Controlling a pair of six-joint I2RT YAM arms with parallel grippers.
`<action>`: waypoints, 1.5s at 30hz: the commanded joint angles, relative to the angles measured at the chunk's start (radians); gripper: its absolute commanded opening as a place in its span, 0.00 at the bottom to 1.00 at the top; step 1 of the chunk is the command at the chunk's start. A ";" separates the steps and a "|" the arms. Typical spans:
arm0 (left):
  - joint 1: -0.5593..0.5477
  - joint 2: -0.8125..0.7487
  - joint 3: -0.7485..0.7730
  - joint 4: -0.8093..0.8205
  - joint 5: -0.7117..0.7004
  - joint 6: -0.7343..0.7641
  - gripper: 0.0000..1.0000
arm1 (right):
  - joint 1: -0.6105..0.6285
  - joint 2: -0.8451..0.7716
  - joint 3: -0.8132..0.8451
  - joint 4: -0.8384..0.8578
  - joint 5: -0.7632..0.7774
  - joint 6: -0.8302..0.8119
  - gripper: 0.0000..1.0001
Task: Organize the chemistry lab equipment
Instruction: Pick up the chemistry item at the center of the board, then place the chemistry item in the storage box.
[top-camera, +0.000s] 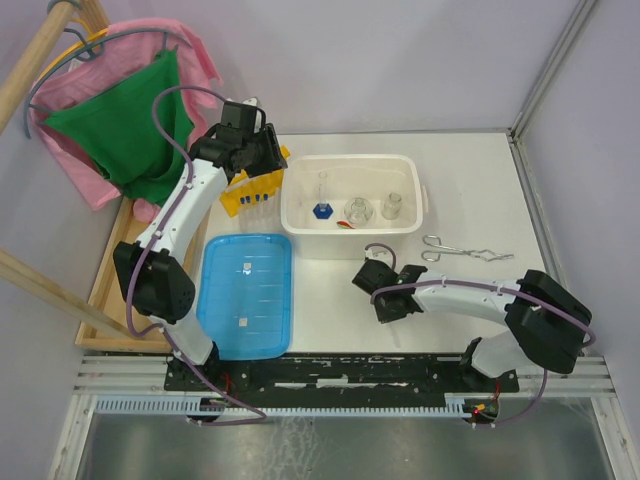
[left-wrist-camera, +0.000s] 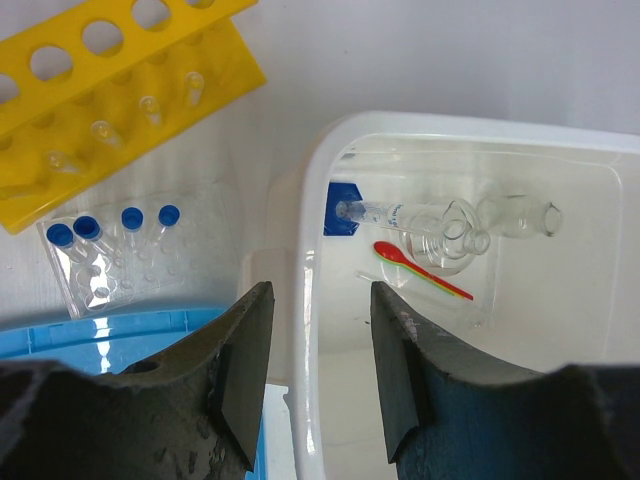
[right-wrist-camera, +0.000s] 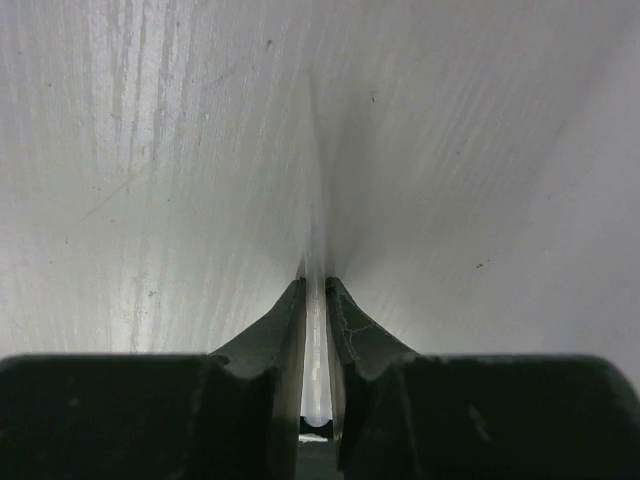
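Currently: right arm pinching a thin rod off the worktop

Right gripper (right-wrist-camera: 316, 285) sits low on the bare white worktop (top-camera: 470, 180), toward the near edge, in front of the white tub (top-camera: 400, 245). Its jaws are pinched almost together on a thin clear rod (right-wrist-camera: 316, 370) that lies flat along the surface. The rod is smooth, glassy and round in section; tip colour not visible. The grip looks made but the lift is not yet done.

Next move, my read: raise it straight up without letting the slick rod swivel, then carry it to wherever the rods go. A hard narrow rod between dark matte pads could roll or slip.

Left gripper (left-wrist-camera: 320, 305) hangs over the tub's left wall, jaws parted partway, nothing between them.

- Yellow rack (left-wrist-camera: 120, 80): hard plastic with rows of round holes, far-left part of the worktop, just beside the tub.
- Blue-capped tubes (left-wrist-camera: 131, 220): standing in a clear moulded tray (left-wrist-camera: 200, 260) next to the rack.
- Glass flasks (left-wrist-camera: 455, 235): inside the tub, thin-walled and transparent, with a cylinder on a blue base (top-camera: 322, 207) and a red-yellow spoon shape (left-wrist-camera: 420, 272).
- Metal tongs (top-camera: 465, 250): toward the right edge, shiny, scissor handles.
- Ribbed blue lid (top-camera: 247, 295): flat by the near-left corner.
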 joint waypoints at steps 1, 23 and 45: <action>0.002 -0.027 0.011 0.032 -0.008 0.016 0.51 | 0.004 0.064 -0.017 0.015 -0.020 -0.026 0.18; 0.002 0.028 0.105 0.027 -0.008 0.012 0.51 | 0.045 -0.169 0.673 -0.441 -0.228 -0.510 0.13; 0.004 0.064 0.181 0.043 -0.001 0.007 0.51 | -0.252 0.261 0.985 -0.055 -0.156 -1.383 0.12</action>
